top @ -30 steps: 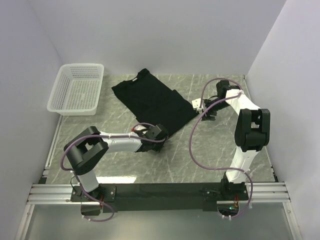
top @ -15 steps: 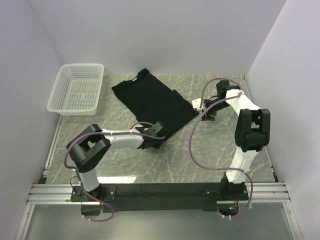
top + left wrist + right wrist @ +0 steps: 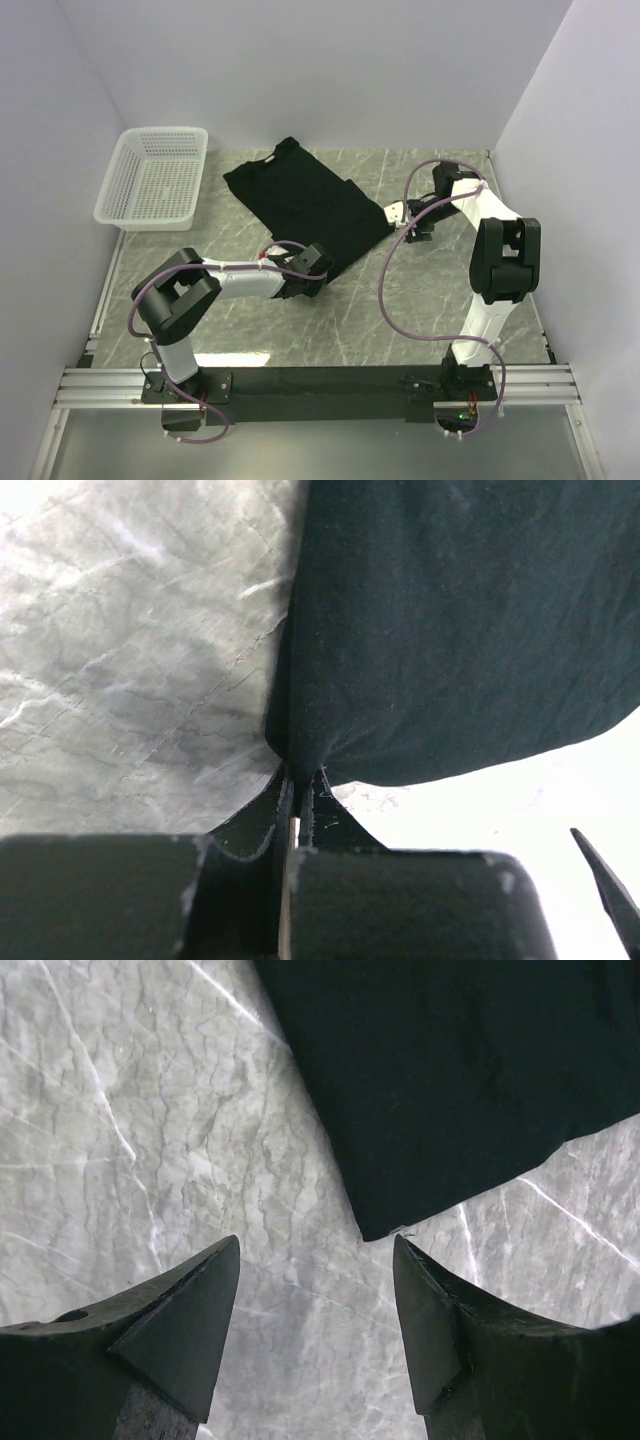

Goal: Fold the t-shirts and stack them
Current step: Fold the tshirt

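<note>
Worryingly, the left gripper (image 3: pixel 297 780) has its jaws pinched on a mere sliver of hem of the black t-shirt (image 3: pixel 305 205) lying on the tabletop (image 3: pixel 400 300), while the right gripper (image 3: pixel 316 1250) has its jaws wide, short of the shirt's corner, so a one-sided pull could slip or skew it.

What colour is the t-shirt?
The t-shirt is black, clearest in the top external view.

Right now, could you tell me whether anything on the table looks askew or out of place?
Only the black t-shirt: it lies diagonally on the table, its near corner pinched in the left hand. Nothing looks spilled or damaged.
</note>
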